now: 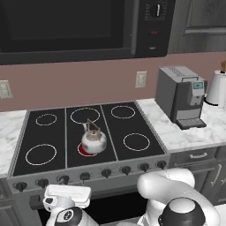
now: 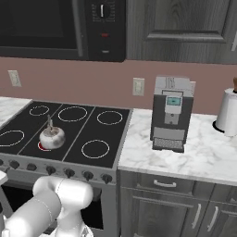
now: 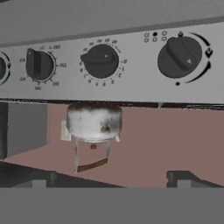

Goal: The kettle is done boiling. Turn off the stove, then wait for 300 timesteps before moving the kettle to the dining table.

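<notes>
— Where's your claw (image 3: pixel 111 181) right now?

— Low in front of the stove (image 1: pixel 132 128), facing its grey front panel. My two fingertips (image 3: pixel 42 179) are spread wide, with nothing between them and nothing touching them.

— What does the hand camera see past them?

— Three whole knobs (image 3: pixel 101 61) in a row, plus a sliver of a fourth at the picture's left edge. That view is rolled over, so the kettle (image 3: pixel 94 122) looks as if it hangs upside down beyond the panel.

— Can you read anything around the knobs?

— There are small marks and figures ringing each knob, but they're too blurred for me to read.

— And the kettle itself?

— There's one kettle, squat and silvery, with a thin brown arched handle. It sits on the middle burner near the front edge of the stove. That burner (image 1: pixel 83 151) glows red under it. The other five rings are plain white, so there are six burners. I can't tell what's inside the kettle.

— What's further out?

— On the marble tabletop (image 1: pixel 176 137) to the right of the stove there's one grey coffee machine (image 1: pixel 181 97) near the back wall, and one white paper towel roll on a holder (image 1: pixel 217 88) at the far right edge. On the pink wall are two outlets (image 1: pixel 141 79), and above hangs one black microwave (image 1: pixel 66 26).
</notes>
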Tool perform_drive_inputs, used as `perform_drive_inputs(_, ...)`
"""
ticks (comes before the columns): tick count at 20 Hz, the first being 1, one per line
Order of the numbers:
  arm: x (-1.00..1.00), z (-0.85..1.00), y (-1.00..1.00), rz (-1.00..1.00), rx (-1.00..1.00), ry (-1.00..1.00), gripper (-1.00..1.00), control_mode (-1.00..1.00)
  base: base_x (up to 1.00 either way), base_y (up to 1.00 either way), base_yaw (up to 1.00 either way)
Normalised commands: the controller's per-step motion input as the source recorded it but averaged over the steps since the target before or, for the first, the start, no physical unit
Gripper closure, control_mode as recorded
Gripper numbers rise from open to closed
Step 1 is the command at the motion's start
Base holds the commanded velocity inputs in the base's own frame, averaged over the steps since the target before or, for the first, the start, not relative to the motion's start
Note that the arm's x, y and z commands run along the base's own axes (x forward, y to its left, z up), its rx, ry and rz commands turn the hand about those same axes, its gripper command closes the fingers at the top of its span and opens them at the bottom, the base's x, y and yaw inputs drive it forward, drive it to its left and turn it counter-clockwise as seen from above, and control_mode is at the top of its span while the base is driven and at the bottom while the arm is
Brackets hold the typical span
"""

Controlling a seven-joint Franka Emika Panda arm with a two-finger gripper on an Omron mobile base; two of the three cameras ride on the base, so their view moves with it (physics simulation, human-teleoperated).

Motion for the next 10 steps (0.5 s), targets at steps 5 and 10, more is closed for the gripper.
perform_drive_inputs(5,0.06,-0.13,0.03,0.01,-0.12,0.05,-1.00,-1.00,0.00,0.00,0.00)
perform_drive_inputs(10,0.03,-0.13,0.00,0.00,-0.06,0.00,-1.00,-1.00,0.00,0.00,0.00)
